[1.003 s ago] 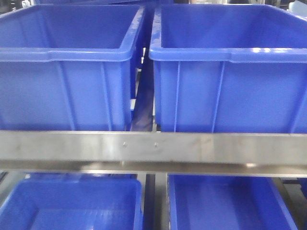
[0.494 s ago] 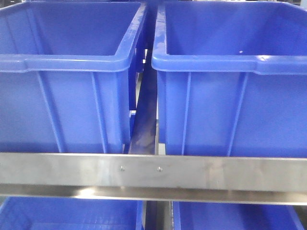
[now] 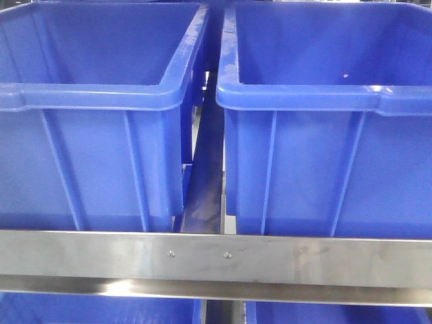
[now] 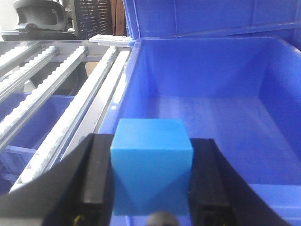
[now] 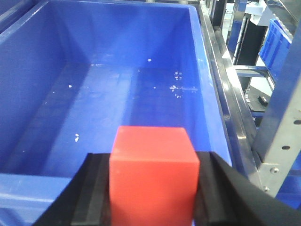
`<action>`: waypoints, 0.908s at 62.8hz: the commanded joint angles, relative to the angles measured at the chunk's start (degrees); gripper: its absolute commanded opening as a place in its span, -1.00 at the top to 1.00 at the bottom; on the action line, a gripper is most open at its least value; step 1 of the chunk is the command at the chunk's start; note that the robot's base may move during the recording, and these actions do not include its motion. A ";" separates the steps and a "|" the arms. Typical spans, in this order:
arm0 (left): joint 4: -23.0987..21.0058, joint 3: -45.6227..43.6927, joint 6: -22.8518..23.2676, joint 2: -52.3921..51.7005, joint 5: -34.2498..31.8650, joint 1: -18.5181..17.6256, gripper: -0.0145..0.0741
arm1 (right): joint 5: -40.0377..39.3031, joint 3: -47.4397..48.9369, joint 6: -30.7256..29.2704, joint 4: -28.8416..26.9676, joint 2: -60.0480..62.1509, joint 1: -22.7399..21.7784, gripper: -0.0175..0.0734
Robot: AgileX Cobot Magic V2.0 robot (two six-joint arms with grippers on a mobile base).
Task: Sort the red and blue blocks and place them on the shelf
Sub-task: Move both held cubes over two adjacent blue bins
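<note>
In the left wrist view my left gripper (image 4: 151,176) is shut on the blue block (image 4: 151,165), holding it over the near edge of a large blue bin (image 4: 207,127). The right wrist view shows my right gripper (image 5: 153,181) shut on the red block (image 5: 153,174), just above the near rim of another blue bin (image 5: 117,103). From the front I see the shelf's steel front rail (image 3: 216,260) with two small screws, and two blue bins side by side behind it, the left bin (image 3: 94,135) and the right bin (image 3: 324,135). Neither gripper appears in the front view.
Roller tracks (image 4: 56,94) of the shelf run to the left of the left bin. A steel upright (image 5: 282,136) and more blue bins stand to the right of the right bin. Lower-tier bins (image 3: 101,307) peek under the rail. White specks lie on the right bin's floor.
The front view has closed in on the shelf: the bins and rail have grown larger and slid down the frame, and the lower-tier bins have nearly left the picture.
</note>
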State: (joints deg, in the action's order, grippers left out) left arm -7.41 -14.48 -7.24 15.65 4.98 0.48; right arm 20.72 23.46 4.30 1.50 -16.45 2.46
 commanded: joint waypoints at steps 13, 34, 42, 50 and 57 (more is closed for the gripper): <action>-0.34 -1.73 0.09 0.44 -5.39 -0.05 0.39 | -5.32 1.50 -0.12 0.34 -0.42 -0.38 0.49; -0.82 -2.91 0.09 0.44 -4.98 -0.45 0.39 | -5.78 2.74 -0.12 -0.61 -1.26 -0.19 0.49; -0.82 -6.05 0.09 2.73 -4.26 -2.55 0.39 | -5.57 5.45 -0.42 -0.86 -4.85 0.07 0.49; -0.82 -10.17 0.09 8.63 -3.55 -6.99 0.39 | -7.16 8.02 -2.40 -0.86 -11.44 1.55 0.49; -0.31 -13.23 0.09 14.82 -4.98 -10.83 0.39 | -11.18 9.63 -2.90 -0.86 -16.45 3.80 0.49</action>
State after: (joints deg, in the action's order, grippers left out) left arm -7.61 -23.58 -7.24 25.80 5.28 -7.61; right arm 17.97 29.73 2.78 0.74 -28.89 4.67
